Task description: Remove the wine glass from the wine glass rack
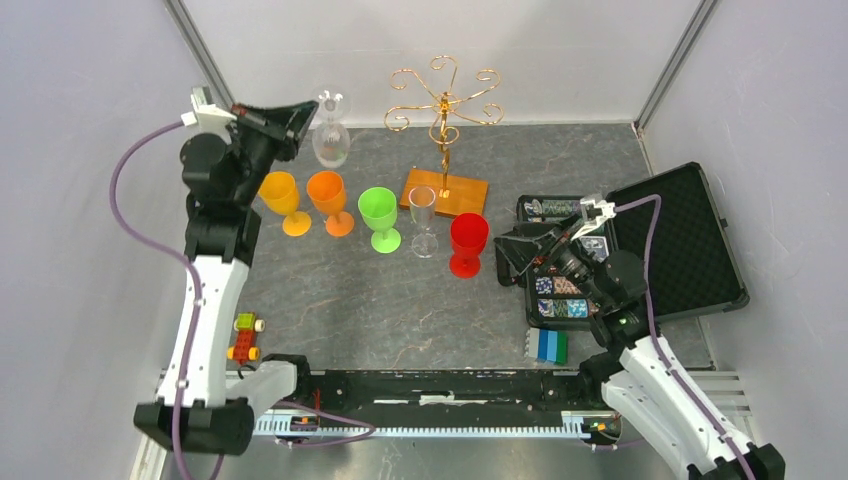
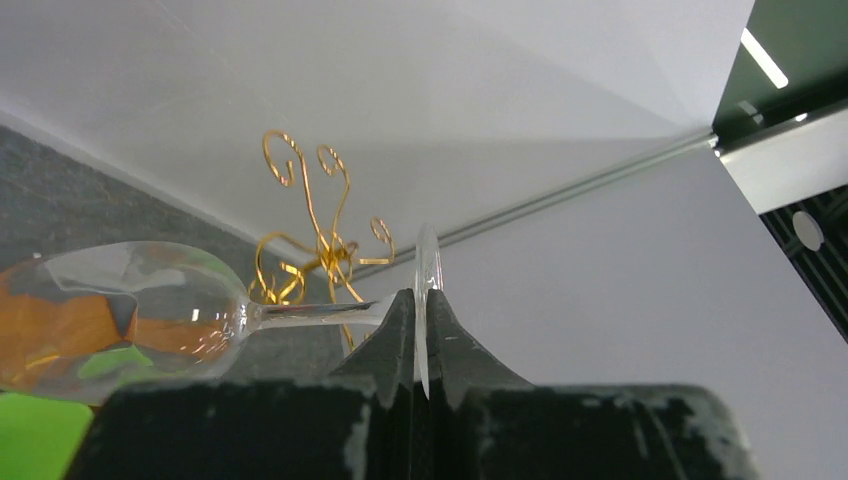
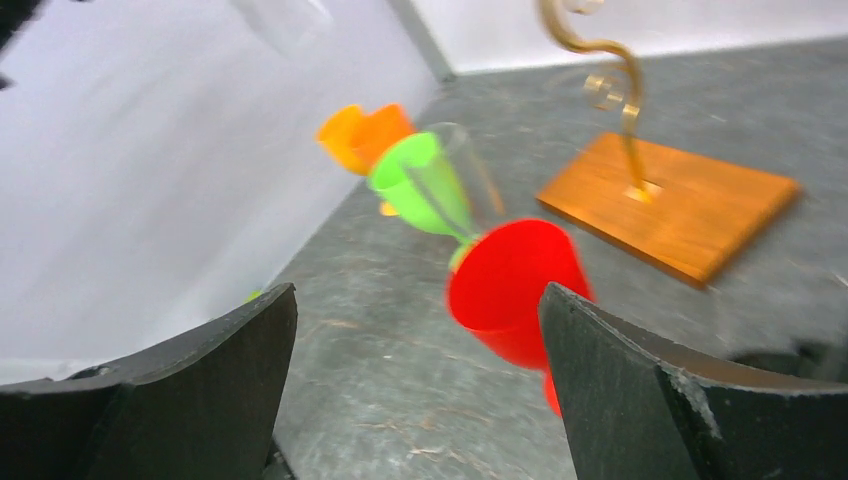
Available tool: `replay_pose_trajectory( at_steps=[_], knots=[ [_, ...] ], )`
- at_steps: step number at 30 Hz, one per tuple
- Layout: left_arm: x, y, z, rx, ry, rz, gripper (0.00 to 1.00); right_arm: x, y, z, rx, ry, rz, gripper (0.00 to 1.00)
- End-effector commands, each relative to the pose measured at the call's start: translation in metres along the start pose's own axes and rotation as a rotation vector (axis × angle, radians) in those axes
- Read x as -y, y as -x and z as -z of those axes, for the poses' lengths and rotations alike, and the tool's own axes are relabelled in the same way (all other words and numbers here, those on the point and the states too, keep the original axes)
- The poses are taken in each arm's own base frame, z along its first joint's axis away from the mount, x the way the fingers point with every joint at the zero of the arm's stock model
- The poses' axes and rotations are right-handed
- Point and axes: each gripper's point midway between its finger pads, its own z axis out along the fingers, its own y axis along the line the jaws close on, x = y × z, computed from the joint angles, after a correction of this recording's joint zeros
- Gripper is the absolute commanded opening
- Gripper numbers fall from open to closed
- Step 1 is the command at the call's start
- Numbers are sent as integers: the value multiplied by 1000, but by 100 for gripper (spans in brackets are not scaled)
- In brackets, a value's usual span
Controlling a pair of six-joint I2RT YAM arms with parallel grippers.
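Note:
The gold wine glass rack (image 1: 443,100) stands on its orange-brown base (image 1: 445,190) at the back centre; its scroll arms hold nothing. My left gripper (image 1: 312,108) is shut on the foot of a clear wine glass (image 1: 331,138) and holds it in the air left of the rack, apart from it. In the left wrist view the fingers (image 2: 400,330) pinch the glass's foot disc (image 2: 428,260), the bowl (image 2: 130,315) points left, and the rack (image 2: 320,250) is behind. My right gripper (image 1: 505,255) is open and empty beside a red goblet (image 1: 468,243).
A row of goblets stands in front of the rack: yellow-orange (image 1: 282,198), orange (image 1: 330,200), green (image 1: 380,215), and a clear flute (image 1: 423,220). An open black case (image 1: 680,240) lies at the right. A toy brick car (image 1: 244,337) and a blue-green block (image 1: 551,345) lie near the front.

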Motion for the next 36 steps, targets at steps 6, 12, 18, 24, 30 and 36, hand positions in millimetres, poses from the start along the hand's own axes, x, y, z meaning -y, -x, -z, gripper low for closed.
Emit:
replay_pose_trajectory(
  at_steps=[6,12,18,24,30,36],
  knots=[
    [15,-59,90,-228,-84,59,2,-119,32,-21,145,451,173,95],
    [9,-86,129,-316,-119,110,2,-160,24,-45,174,540,249,94],
    [3,-111,152,-421,-161,152,2,-196,7,-70,224,575,408,94],
    [10,-128,160,-501,-190,159,2,-218,-5,-95,236,649,462,94],
    [13,-138,161,-568,-196,167,2,-230,-8,-114,258,689,521,92],
    [19,-138,162,-578,-208,166,2,-238,-20,-122,216,742,538,67]
  ],
)
